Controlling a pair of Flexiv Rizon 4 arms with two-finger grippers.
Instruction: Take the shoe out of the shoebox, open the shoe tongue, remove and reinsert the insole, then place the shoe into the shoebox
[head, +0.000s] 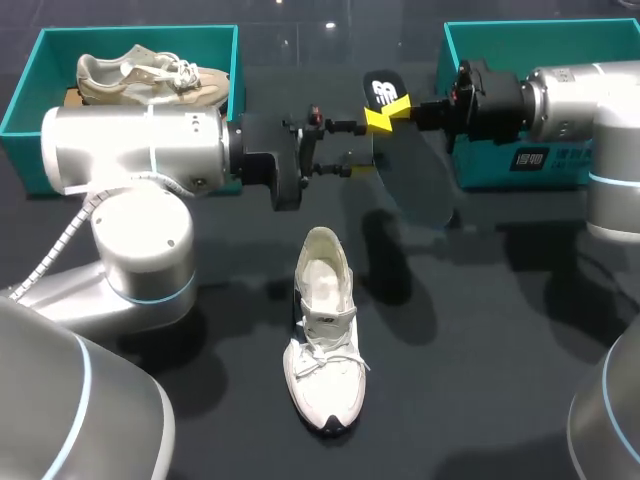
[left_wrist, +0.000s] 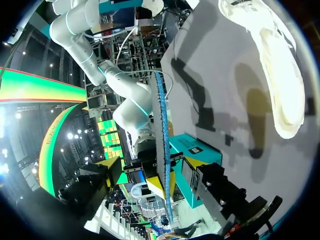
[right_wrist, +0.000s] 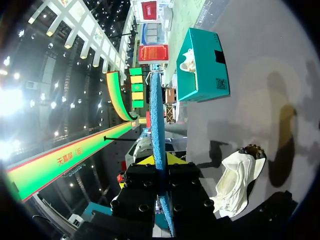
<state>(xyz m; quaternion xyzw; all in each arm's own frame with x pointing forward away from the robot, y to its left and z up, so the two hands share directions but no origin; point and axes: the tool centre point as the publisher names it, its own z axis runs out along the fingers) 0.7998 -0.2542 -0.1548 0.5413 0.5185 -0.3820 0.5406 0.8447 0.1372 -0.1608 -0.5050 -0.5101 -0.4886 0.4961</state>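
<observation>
Shoe (head: 322, 330) out, lying below the grippers, tongue looks open, insole (head: 415, 180) pulled & clamped in right gripper (head: 385, 114), left gripper (head: 352, 148) spread beside it; reinsert & reboxing in shoebox (head: 520, 24) left.

Mid-table sits the white shoe (head: 325, 335), upright, toe toward the near edge, mouth wide open. The dark grey insole (head: 415, 180) is out, aloft beyond its heel. At the far corners are the left teal shoebox (head: 30, 130), holding a beige shoe (head: 150, 80), and the right teal shoebox (head: 490, 165).
</observation>
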